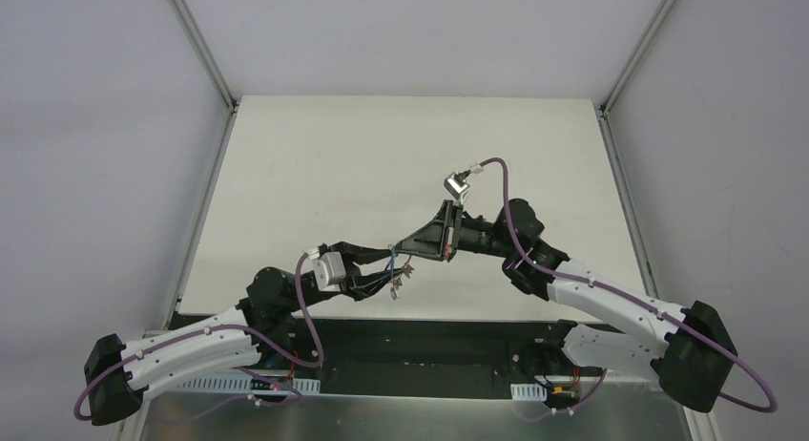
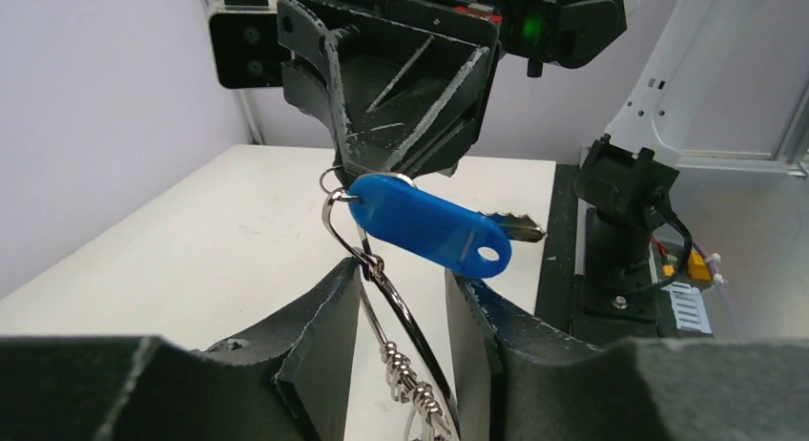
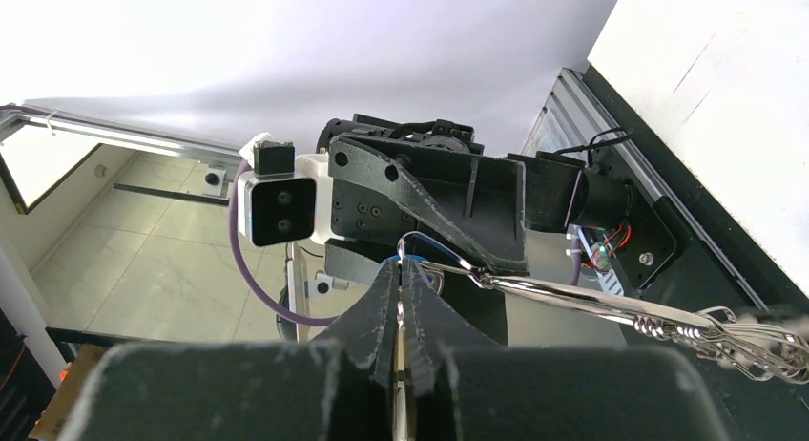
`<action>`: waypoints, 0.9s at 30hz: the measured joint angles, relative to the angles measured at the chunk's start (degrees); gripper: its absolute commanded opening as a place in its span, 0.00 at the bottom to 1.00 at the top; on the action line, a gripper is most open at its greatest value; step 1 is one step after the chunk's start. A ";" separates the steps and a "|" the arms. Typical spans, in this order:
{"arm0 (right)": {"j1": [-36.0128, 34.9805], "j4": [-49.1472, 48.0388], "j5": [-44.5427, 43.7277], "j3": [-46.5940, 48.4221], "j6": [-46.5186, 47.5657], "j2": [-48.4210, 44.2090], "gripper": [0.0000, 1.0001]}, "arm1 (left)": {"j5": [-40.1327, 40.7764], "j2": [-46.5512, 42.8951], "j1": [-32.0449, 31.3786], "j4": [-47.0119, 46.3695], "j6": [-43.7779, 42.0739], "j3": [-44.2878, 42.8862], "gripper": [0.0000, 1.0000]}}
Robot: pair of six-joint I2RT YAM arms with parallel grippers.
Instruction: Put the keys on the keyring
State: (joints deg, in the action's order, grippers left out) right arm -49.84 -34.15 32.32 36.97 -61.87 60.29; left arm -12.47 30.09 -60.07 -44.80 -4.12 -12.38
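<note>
Above the pale table both arms met in mid-air, probably so the ring could hang free and be worked from two sides. The right gripper was pinched tight on the keyring at its top, serving as the fixed hanger (the blue head sat right at its tips, so part of that may have been caught too). The left gripper stood part-open and held nothing. The ring's wire ran down through its gap, close to one finger, contact unclear. The blue key jutted sideways from the ring's top, seemingly threaded on. The ring's small metal clips dangled lowest.
</note>
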 measured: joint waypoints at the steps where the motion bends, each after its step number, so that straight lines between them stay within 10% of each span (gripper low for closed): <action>1: 0.00 0.26 -0.09 0.00 0.11 -0.13 0.00 | -0.28 0.09 0.00 0.57 0.04 -0.11 0.38; 5: 0.00 1.46 -0.22 0.28 0.83 -0.92 0.00 | -0.50 0.59 0.00 1.60 0.02 -0.35 0.36; 10: -0.02 1.62 -0.22 0.72 1.29 -1.86 0.00 | -0.11 1.20 0.00 2.97 -0.13 -0.72 0.00; 27: -0.02 5.29 0.90 0.68 3.93 -5.05 0.09 | 9.55 2.51 -0.02 5.62 -1.07 -3.21 0.00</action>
State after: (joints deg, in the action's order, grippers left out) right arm -49.87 -28.86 33.21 37.65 -57.93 55.24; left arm -2.92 32.60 -60.10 -39.18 -5.19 -15.59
